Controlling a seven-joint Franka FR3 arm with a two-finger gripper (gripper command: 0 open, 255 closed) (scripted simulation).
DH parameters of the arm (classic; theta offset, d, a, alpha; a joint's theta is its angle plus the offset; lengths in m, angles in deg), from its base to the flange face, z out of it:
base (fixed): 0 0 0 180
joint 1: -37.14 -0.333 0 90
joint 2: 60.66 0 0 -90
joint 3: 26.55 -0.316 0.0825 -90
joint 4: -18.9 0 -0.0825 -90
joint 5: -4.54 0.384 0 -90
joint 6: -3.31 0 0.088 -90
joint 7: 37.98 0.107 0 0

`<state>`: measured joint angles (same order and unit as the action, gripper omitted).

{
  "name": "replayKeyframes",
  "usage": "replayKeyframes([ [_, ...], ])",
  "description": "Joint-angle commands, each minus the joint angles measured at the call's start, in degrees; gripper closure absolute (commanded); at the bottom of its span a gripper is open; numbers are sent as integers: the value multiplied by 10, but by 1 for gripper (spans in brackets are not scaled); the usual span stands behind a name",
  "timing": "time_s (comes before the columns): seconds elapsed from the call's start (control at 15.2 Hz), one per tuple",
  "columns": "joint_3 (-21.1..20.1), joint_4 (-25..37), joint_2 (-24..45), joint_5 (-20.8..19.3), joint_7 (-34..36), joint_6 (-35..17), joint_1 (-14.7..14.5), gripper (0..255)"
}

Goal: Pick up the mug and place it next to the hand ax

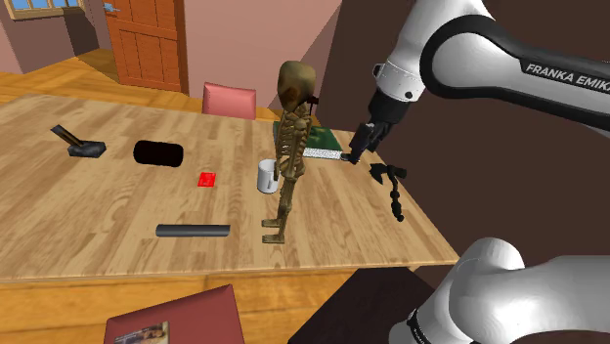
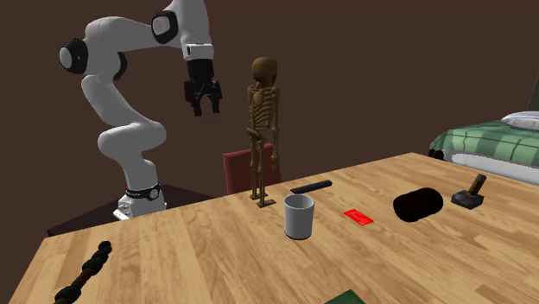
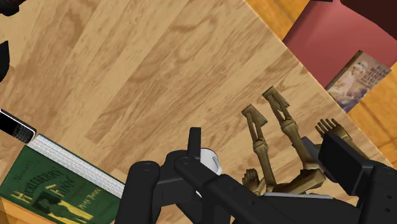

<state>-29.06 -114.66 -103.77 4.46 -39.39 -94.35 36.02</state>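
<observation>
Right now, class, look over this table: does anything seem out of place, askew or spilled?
The brown skeleton figure stands upright on the table beside the white mug, an odd thing to find there. The mug is upright; nothing looks spilled or broken.

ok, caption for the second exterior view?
Franka gripper hovers open above the table, mug standing untouched beside the skeleton figure.
</observation>
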Motion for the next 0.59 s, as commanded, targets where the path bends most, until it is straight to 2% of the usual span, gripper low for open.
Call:
replayKeyframes([
  [0.0,0,0,0,0,0,0,0,0],
  [0.53,25,29,155,3,-27,-119,7,0],
])
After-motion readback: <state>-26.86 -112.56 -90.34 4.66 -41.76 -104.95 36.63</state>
